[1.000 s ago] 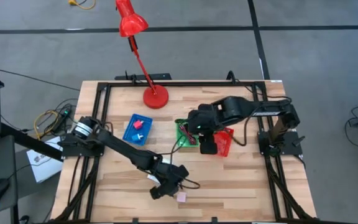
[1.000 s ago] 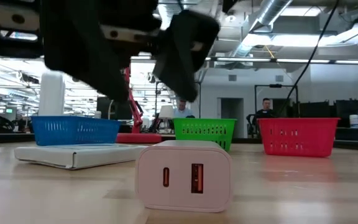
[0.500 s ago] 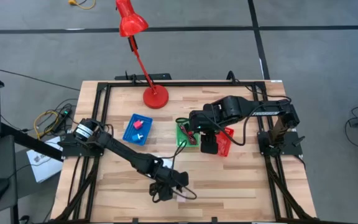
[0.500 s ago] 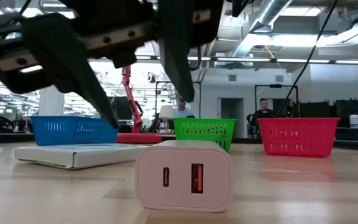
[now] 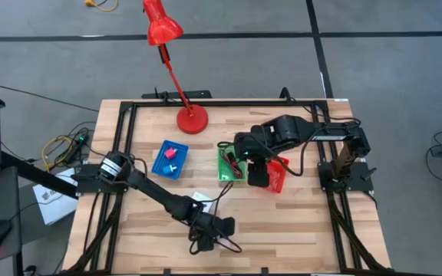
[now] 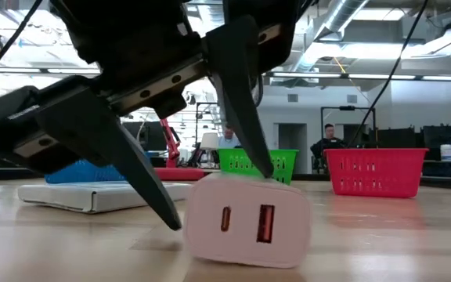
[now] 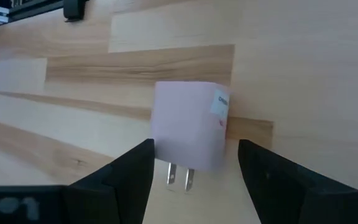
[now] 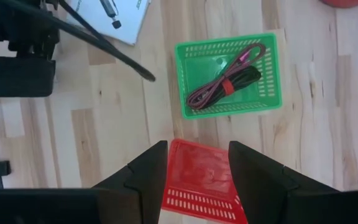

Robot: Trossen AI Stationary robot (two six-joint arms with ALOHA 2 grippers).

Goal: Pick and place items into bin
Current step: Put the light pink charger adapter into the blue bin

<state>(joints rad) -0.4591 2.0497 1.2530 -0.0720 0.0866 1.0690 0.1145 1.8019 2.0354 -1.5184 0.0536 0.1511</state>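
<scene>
A pale pink charger cube (image 7: 188,130) lies on the wood by the table's near edge, its prongs (image 7: 179,177) pointing at my left wrist. My left gripper (image 7: 196,149) is open and straddles it; from above, the gripper (image 5: 208,239) hides the cube. In the low view the cube (image 6: 245,223) sits slightly tipped, ports facing the camera. My right gripper (image 8: 197,146) is open and empty, hovering over the red bin (image 8: 201,171). The dark red cable (image 8: 225,84) lies in the green bin (image 8: 185,81). My left gripper comes at the cube slanting down from the table's far-left. One fingertip (image 6: 258,166) rests on the cube's upper edge (image 6: 268,182). The other fingertip (image 6: 167,219) stands beside the cube's opposite side; whether it touches cannot be told. The cube stays on the table, tipped.
The blue bin (image 5: 169,159) holds small items. A white card box (image 5: 200,199) with a device pictured on its top lies behind my left gripper. The red lamp's base (image 5: 192,119) stands at the far edge. People show in the room beyond the table.
My left gripper has moved toward the near edge and come down over the pink cube, its open fingers now on either side of it. The cube has shifted a little sideways and tipped.
</scene>
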